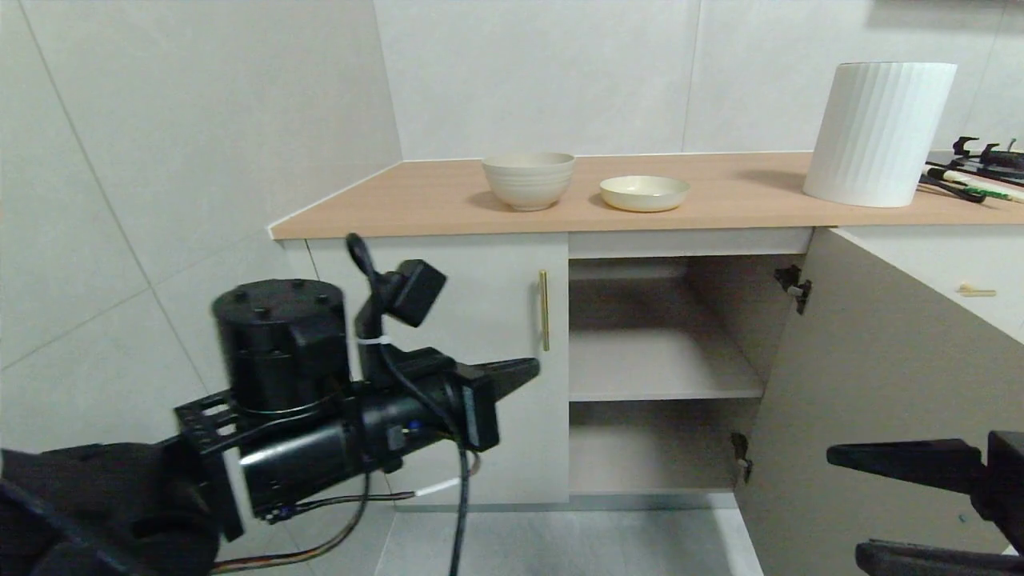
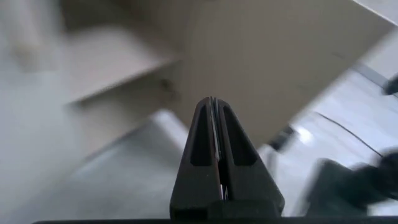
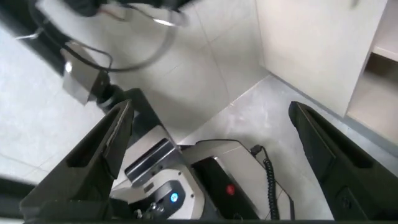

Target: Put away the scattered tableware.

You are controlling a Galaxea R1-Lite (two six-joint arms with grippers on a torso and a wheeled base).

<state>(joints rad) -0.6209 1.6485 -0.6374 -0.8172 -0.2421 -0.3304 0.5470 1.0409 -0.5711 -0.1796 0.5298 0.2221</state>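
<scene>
Beige bowl (image 1: 529, 180), shallow dish (image 1: 644, 193) on wooden surface (image 1: 400, 204) above open cabinet (image 1: 656, 368). Left end effector (image 1: 530, 368) clenched, empty; right end effector (image 1: 844, 504) released. Likely step: pre-grasp approach. Next: open left end effector.

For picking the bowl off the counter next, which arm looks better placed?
Left, probably. The left pincer sits below the bowl in the head view and nearer the counter, though shut, so it must open first. The right pincer is open but lower, off by the open cupboard door.
</scene>
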